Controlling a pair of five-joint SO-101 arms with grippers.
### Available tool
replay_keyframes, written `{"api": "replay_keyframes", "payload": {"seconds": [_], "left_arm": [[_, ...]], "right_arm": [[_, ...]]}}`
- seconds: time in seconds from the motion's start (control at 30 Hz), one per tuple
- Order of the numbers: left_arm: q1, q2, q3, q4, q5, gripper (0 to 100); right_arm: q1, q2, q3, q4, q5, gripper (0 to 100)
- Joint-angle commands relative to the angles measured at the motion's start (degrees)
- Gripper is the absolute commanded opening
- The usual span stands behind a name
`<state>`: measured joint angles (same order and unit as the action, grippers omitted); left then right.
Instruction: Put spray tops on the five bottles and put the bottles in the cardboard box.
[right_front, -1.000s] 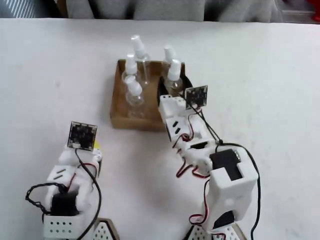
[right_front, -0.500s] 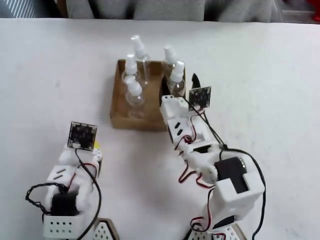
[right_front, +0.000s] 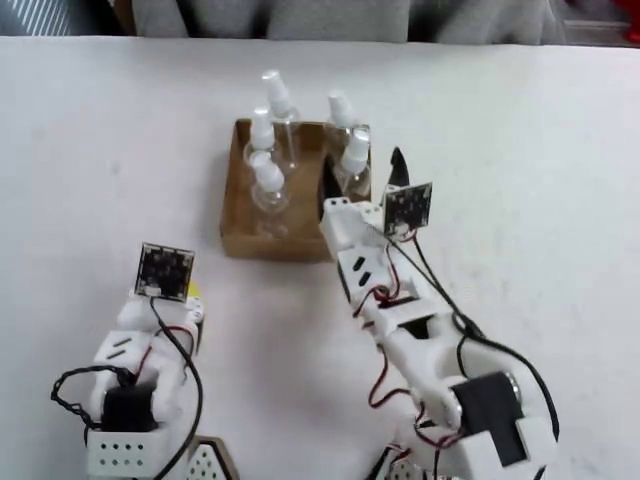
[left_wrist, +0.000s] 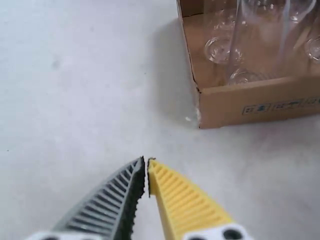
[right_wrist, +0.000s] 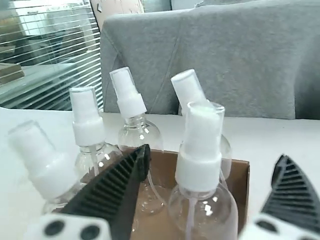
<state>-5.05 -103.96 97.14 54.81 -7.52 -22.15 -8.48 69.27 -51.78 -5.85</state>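
The cardboard box (right_front: 272, 244) stands at mid-table and holds several clear bottles with white spray tops (right_front: 268, 178). My right gripper (right_front: 362, 175) is open at the box's right near corner. Its black fingers (right_front: 397, 163) stand on either side of the nearest bottle (right_front: 353, 160) without touching it. In the right wrist view that bottle (right_wrist: 202, 165) stands upright in the box (right_wrist: 237, 175) between the spread jaws of my right gripper (right_wrist: 214, 155), with the other bottles (right_wrist: 131, 112) behind it. My left gripper (left_wrist: 146, 166) is shut and empty over bare table, short of the box (left_wrist: 260, 105).
The left arm (right_front: 140, 370) sits folded at the table's near left. The right arm (right_front: 420, 330) stretches from the near right edge toward the box, trailing red and black cables. A grey sofa (right_wrist: 215, 55) stands beyond the far edge of the table.
My right gripper has opened wider around the nearest bottle, its outer finger swinging right. The right arm's base end has shifted right and nearer. The left arm has not moved.
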Motion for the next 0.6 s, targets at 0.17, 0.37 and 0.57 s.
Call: {"api": "replay_keyframes", "payload": {"seconds": [0.17,0.37,0.57], "left_arm": [[-0.48,-0.48,-0.09,-0.35,-0.44,2],[-0.48,-0.48,-0.09,-0.35,-0.44,2],[-0.48,-0.48,-0.09,-0.44,-0.44,2]], "right_arm": [[1.1,-15.96,9.23,0.31,0.35,33.3],[5.76,-31.69,14.15,12.44,0.09,19.0],[8.4,-48.13,17.58,28.18,0.0,1.9]]}}
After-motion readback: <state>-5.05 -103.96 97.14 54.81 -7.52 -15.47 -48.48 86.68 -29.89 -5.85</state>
